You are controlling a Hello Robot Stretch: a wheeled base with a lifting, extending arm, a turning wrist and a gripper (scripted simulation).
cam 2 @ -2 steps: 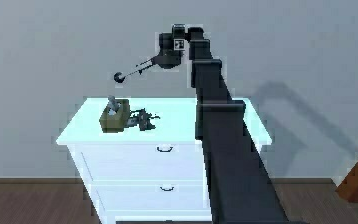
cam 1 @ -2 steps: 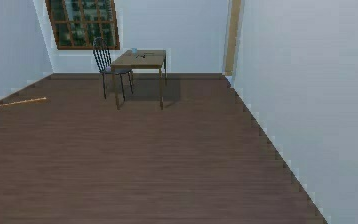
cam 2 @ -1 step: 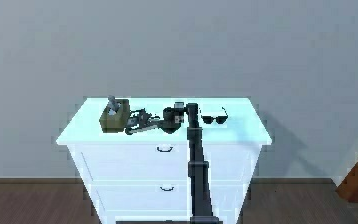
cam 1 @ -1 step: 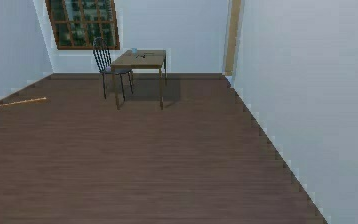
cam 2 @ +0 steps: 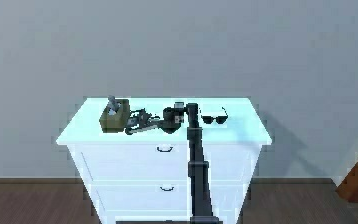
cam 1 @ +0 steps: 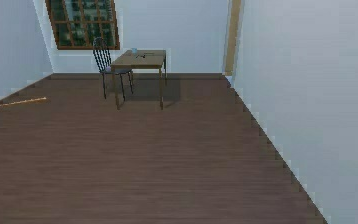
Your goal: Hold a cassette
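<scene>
Dresser top (cam 2: 87,130) looks smooth and pale; floor (cam 1: 137,160) is dark wood planking.

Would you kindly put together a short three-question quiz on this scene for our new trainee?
1. True or false: the sunglasses lie on top of the white dresser, right of the arm in the arm side view.
2. In the forward view, what stands beside the small table? A) a sofa B) a chair C) a fridge
3. Fill in: whether the gripper holds anything ____ be told, since things lie on the dresser top at it.

Key: 1 true; 2 B; 3 cannot.
</scene>
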